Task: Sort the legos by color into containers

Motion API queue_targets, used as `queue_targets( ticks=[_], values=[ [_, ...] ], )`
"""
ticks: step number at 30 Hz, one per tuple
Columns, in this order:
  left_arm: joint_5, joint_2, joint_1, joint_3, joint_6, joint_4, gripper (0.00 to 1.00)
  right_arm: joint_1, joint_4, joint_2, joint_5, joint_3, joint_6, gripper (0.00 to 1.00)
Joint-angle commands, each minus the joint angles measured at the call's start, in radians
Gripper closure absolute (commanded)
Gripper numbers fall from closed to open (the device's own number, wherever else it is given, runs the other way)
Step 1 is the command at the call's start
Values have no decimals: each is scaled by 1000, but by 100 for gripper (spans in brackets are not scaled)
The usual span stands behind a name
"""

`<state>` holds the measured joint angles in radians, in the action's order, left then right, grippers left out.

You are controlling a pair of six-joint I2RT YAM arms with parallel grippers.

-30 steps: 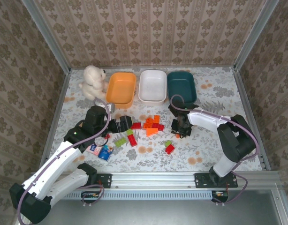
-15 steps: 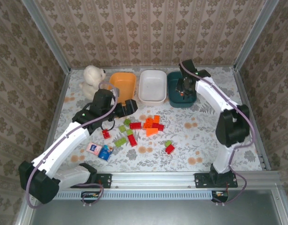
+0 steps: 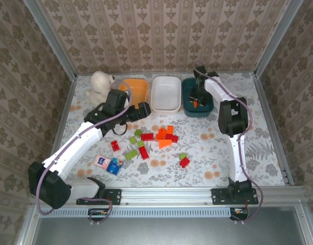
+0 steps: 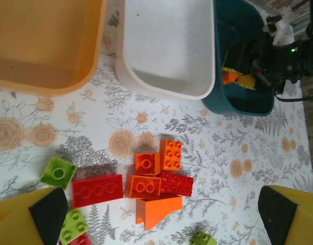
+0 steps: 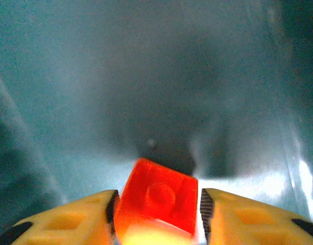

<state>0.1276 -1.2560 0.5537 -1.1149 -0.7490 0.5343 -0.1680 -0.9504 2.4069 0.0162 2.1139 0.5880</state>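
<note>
Right gripper (image 5: 157, 204) low inside the dark teal tray (image 5: 146, 76), orange-red brick (image 5: 156, 191) tilted between its pads; clamped or loosed, we cannot tell. We fear the brick sticks to a pad and lifts out. Left gripper (image 4: 164, 212) wide open, empty, above the loose legos (image 4: 146, 186).

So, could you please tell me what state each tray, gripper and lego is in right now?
orange tray: empty where visible
white tray: empty
teal tray: right gripper inside it
left gripper: open, above the loose legos
right gripper: orange-red lego between its fingers, grip unclear
loose legos: lying unsorted on the table
</note>
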Motion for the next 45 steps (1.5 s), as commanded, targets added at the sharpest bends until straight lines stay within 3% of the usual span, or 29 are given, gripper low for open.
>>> queue_targets(
  ticks=[1, 4, 9, 12, 18, 20, 23, 28, 39, 45],
  values=[
    [-64, 36, -20, -23, -29, 135, 0, 0, -60, 0, 37, 68, 2, 38],
    [-101, 72, -49, 2, -56, 239, 0, -6, -53, -63, 43, 76, -1, 28],
    [-124, 116, -159, 93, -106, 428, 0, -69, 45, -301, 13, -41, -35, 28],
    [-131, 117, -221, 160, -117, 488, 2, -139, 215, -503, 46, -262, -70, 28],
    [-83, 30, -278, 253, -76, 359, 16, -292, 739, -875, 401, -829, -88, 23],
    [-79, -27, -279, 254, -63, 327, 19, -348, 820, -951, 460, -955, -69, 21],
    [-79, -92, -279, 252, -33, 282, 23, -421, 860, -1057, 445, -1081, -75, 20],
    [-103, -180, -281, 230, 15, 247, 30, -449, 812, -1116, 447, -1145, -54, 20],
    [-138, -287, -282, 247, 58, 182, 43, -449, 745, -1105, 446, -1109, -67, 20],
    [-145, -309, -275, 250, 75, 159, 58, -449, 727, -1096, 435, -1101, -71, 21]
  ],
)
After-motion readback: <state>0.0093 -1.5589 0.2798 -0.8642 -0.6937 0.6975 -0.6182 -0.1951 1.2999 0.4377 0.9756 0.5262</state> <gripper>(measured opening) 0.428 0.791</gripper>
